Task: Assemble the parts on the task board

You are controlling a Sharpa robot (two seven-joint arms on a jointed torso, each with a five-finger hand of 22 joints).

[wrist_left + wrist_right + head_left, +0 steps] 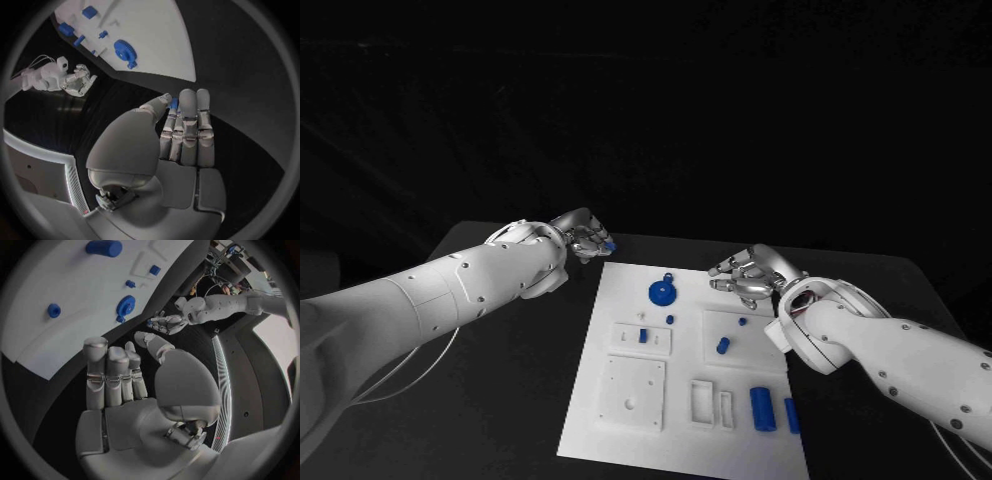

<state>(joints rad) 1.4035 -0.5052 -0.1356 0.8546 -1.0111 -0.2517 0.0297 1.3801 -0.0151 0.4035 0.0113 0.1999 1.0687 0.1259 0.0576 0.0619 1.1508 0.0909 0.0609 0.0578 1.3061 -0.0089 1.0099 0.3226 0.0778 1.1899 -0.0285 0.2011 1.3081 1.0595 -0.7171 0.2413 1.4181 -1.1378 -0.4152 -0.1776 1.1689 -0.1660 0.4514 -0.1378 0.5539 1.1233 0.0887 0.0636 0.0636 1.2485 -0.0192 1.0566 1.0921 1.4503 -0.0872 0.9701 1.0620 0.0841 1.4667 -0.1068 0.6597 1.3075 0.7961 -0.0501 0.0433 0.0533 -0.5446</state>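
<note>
The left hand (583, 234) hovers off the far left corner of the task board (629, 400), over the black table (502, 400). Its fingers lie straight and close together, and in the left wrist view a small blue part (174, 103) sits pinched between the thumb and the fingertips (187, 97); only a sliver of it shows, so its shape cannot be told. The right hand (750, 275) hangs above the board's far right edge with its fingers loosely curled and apart, holding nothing.

Out from the hands, a round blue gear-like disc (662, 292) lies near the board's far end. A small blue peg (643, 336) stands in a raised white block, another small blue piece (724, 345) rests on the neighbouring block, and two blue cylinders (763, 408) lie side by side near the right edge.

These parts look like hard, light plastic: stiff, unlikely to break, but smooth and small enough to slip or twist in a pinch. The cylinders would best be taken across their middles from the sides, the disc by its rim. The held part probably needs a firm fingertip grip and careful alignment before seating.
</note>
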